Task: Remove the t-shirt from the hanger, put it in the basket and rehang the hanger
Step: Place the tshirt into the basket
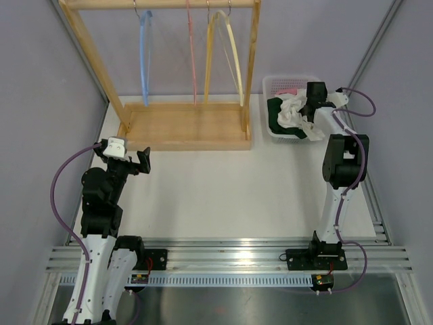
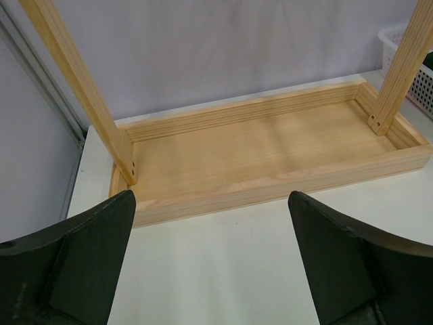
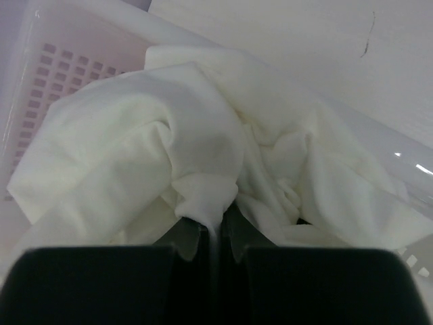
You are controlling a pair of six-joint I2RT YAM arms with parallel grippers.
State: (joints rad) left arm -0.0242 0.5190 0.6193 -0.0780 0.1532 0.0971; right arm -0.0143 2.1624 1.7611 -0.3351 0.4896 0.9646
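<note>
Right claw (image 3: pixel 216 233) is seen clenched on a fold of the white t-shirt (image 3: pixel 169 142); the jaws are pressed almost together, with only a thin ridge of cloth pinched between them. From that pinch the shirt is spread forward and to both sides of the claw, more of it bunched to the claw's left than to its right. No long axis can be made out, since the cloth is crumpled into a heap. Directly beneath and ahead of the claw the heap is held inside the white basket (image 1: pixel 270 82), on top of a dark green garment (image 1: pixel 274 112), with some cloth draped over the near rim.

From the right claw the wooden rack (image 1: pixel 183 128) is placed well off to the left. Three hangers are hung from its top bar: a blue hanger (image 1: pixel 145 54), a pink hanger (image 1: pixel 193 54) and a yellow hanger (image 1: pixel 226 47). All three are bare, so the shirt is judged to be already off its hanger.

Left claw (image 1: pixel 142 162) is held fully released, with nothing between its jaws. It is pointed at the rack's base tray and is kept well apart from the basket, so the right arm is by far the nearer to the shirt.

What is left is judged to turn on one relation: the shirt lies straight below the pinch, over the basket. A simple release by the right claw would be expected to let it settle there, though the draped part could slide over the rim.
</note>
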